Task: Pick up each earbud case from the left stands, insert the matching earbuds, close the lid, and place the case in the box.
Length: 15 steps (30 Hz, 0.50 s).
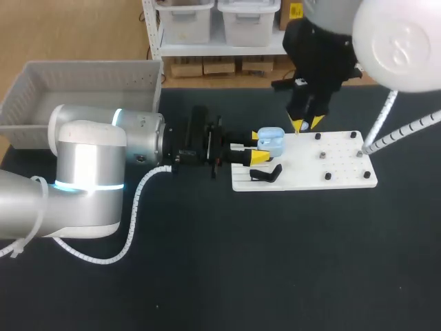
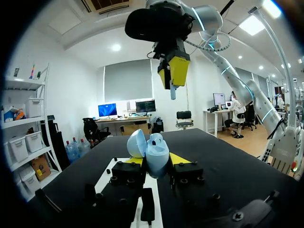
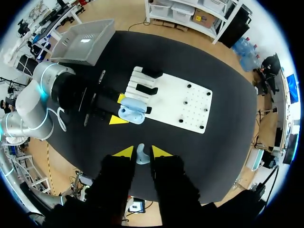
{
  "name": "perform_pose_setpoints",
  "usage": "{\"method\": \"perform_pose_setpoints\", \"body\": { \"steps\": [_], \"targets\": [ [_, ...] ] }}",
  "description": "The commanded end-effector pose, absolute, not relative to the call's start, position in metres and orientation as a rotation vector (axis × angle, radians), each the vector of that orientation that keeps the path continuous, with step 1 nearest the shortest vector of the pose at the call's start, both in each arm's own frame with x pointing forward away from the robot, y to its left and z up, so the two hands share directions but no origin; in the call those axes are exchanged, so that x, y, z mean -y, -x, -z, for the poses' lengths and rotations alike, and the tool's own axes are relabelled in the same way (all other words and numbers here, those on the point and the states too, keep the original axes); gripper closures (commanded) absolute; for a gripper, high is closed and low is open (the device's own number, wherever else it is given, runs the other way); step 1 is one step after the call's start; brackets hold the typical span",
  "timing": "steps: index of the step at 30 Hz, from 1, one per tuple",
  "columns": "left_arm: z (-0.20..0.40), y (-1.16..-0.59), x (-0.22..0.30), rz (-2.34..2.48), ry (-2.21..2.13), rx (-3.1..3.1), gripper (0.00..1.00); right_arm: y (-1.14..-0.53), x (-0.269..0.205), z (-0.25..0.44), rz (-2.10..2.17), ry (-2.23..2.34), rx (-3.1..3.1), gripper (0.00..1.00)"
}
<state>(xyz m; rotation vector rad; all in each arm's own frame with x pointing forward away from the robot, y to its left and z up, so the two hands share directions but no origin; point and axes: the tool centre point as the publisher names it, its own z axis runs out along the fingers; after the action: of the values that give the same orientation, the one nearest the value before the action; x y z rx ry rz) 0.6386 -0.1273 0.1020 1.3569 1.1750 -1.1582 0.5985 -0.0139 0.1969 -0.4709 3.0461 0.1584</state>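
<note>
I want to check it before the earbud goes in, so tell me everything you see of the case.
The case is pale blue, smooth and rounded, like glossy plastic. Its lid is swung open to one side. The left gripper has its yellow fingers clamped on it from two sides, at the white board's left end. Nothing else visibly touches it; the right gripper, holding an earbud, hangs above it, apart.

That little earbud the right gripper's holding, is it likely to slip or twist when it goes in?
The earbud looks small, smooth and rounded, pinched at the tips of the right gripper, so it may pivot. It seems very light, so brushing the open case could shift it.
</note>
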Motion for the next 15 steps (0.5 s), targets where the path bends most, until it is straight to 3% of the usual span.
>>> {"method": "perform_pose_setpoints", "body": {
  "steps": [1,15],
  "targets": [
    [-0.101,-0.638,0.128,1.154,-1.353,-1.174,1.00,-0.598,0.009,-0.197,-0.152,0.515,-3.020,1.00],
    [-0.101,-0.638,0.128,1.154,-1.353,-1.174,1.00,-0.603,-0.023,-0.180,-0.034,0.891,-2.948,1.00]
  ]
}}
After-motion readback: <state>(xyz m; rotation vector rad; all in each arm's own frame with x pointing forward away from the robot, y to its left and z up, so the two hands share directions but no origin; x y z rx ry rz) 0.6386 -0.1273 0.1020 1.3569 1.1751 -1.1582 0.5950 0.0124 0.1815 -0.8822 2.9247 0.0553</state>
